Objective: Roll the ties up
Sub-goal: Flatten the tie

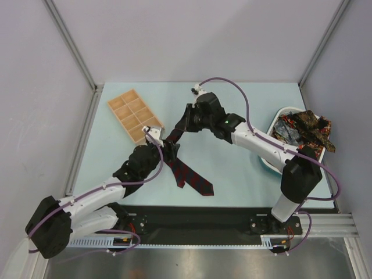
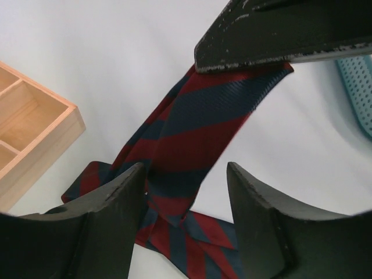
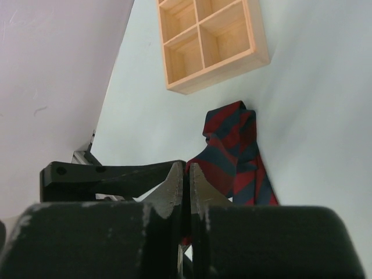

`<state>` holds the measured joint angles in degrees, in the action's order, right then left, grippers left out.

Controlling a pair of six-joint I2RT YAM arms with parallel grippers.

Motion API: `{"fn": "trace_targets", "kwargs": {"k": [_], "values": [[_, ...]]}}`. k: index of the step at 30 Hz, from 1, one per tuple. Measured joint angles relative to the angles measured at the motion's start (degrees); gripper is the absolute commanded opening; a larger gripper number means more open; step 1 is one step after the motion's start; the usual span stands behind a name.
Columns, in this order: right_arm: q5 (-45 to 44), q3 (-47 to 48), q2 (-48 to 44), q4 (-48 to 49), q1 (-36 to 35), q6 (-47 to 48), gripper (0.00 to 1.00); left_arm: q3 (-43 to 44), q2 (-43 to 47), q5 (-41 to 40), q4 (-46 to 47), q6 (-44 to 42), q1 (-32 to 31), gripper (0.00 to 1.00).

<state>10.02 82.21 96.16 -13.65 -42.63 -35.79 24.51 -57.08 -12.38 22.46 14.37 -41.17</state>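
Centrally on the pale blue bench (image 1: 244, 180), the navy tie with red diagonal stripes (image 1: 189, 174) is stretched between the two arms. Its wide end lies flat on the bench toward the front edge, and from there the strip climbs off the surface toward the back.

The right arm (image 1: 253, 140) reaches in from the right. The right jaws are pressed together on the raised upper part of the tie. In the right wrist view the fingers (image 3: 171, 189) meet with no gap, and the tie (image 3: 232, 151) falls away from them down to the bench.

The left arm (image 1: 99, 197) comes in from the near left. The left jaws stand spread, one finger (image 2: 110, 221) on each side of the tie, lower down the strip than the right jaws. In the left wrist view the tie (image 2: 197, 128) runs between these fingers and seems to brush the left-hand one, while the other is clear of it. More of the tie lies in loose folds beneath them.

A wooden compartment tray (image 1: 135, 114) sits on the bench just behind and to the left of the left jaws, apart from the tie. At the right edge a white and teal basket (image 1: 276, 125) holds a heap of other patterned ties (image 1: 305, 129) in brown, gold, dark red and teal.
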Motion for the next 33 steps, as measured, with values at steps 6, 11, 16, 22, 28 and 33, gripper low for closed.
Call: {"fn": "trace_targets", "kwargs": {"k": [6, 11, 16, 22, 28, 33], "values": [[-2.43, 0.0, -0.02, -0.35, -1.9, -1.86, 0.0, 2.14, -2.1, -3.52, -1.99, -0.85, -0.61, 0.34], [-3.34, 0.0, -0.04, -0.39, -2.32, -2.12, 0.02, 3.19, -2.54, -6.16, -3.19, -0.81, -0.92, 0.0], [-3.19, 0.0, -0.04, -0.48, -2.36, -1.64, 0.81, 4.15, -2.91, -10.6, -5.42, -0.5, -1.2, 0.0], [-3.13, -1.18, -0.09, -0.42, -1.49, 0.31, 0.85, 5.16, -2.93, -19.52, -11.15, 1.73, -1.2, 0.0], [-4.09, -12.68, -3.17, 1.88, -0.76, 2.16, 0.84, 14.36, -3.54, -28.52, -26.43, 5.6, -1.18, 0.0], [-4.28, -25.79, -9.25, 5.75, -3.69, 5.7, 0.83, 28.41, -5.27, -31.5, -41.4, 11.3, -0.85, 0.0]]}}
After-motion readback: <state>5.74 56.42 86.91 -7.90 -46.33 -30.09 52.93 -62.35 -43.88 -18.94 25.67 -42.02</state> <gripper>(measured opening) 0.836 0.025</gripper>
